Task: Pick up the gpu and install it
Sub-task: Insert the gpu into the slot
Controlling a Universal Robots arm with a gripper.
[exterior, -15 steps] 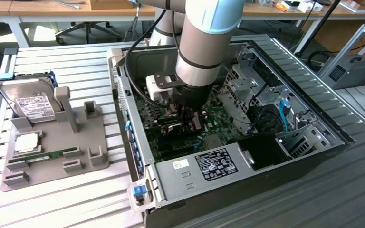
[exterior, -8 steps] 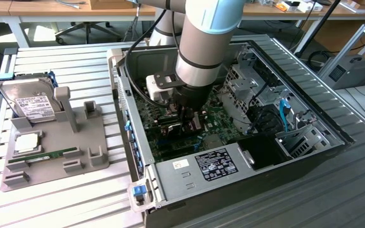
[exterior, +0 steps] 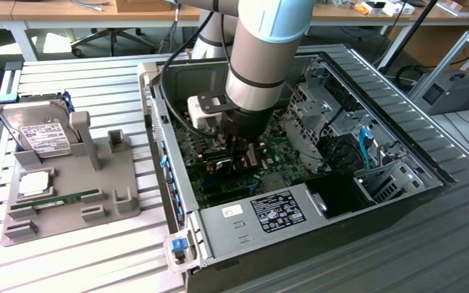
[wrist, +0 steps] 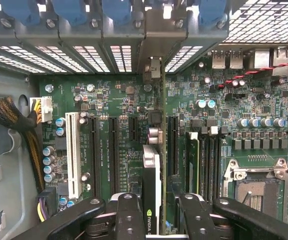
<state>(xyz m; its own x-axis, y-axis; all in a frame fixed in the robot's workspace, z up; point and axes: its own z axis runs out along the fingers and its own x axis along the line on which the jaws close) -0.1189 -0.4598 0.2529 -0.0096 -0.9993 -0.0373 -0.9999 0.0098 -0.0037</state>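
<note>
The gpu (wrist: pixel 151 170) stands on edge in a motherboard slot, a thin dark card with a green logo, apparently seated.

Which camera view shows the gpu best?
The wrist view: the gpu stands edge-on over the motherboard, between the fingers of the gripper, its bracket toward the case's rear slots. In the exterior view, the arm and gripper hide nearly all of it.
</note>
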